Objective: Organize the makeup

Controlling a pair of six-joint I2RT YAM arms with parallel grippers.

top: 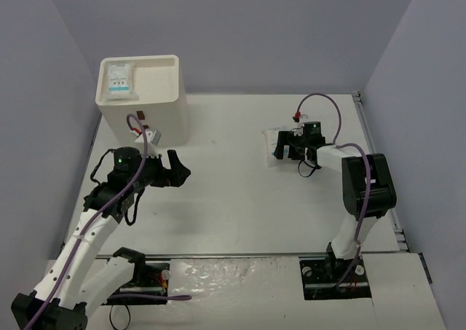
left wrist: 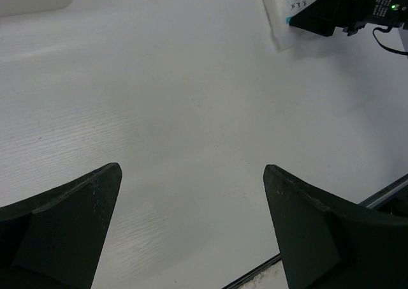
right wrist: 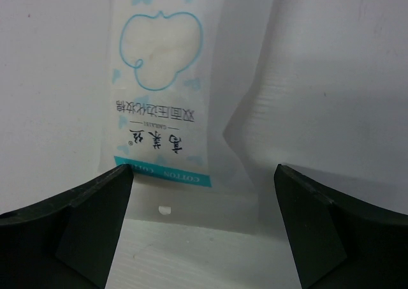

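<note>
Hovering over the cotton-pad packet [right wrist: 159, 78], right hand [right wrist: 199, 171] is gaping, empty; left hand [left wrist: 191, 171] is likewise released. Risk: pinch skidding off flat, slick film lying flush on desk [top: 233, 199].

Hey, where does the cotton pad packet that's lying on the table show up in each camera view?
Top external: the cotton pad packet lies right of centre on the table, partly under the right gripper.
Left wrist: top right corner, next to that gripper's black finger.
Right wrist: centre, running up to the top edge, its near end between the open fingers.
Shared landmark: the right gripper's black fingers.
</note>
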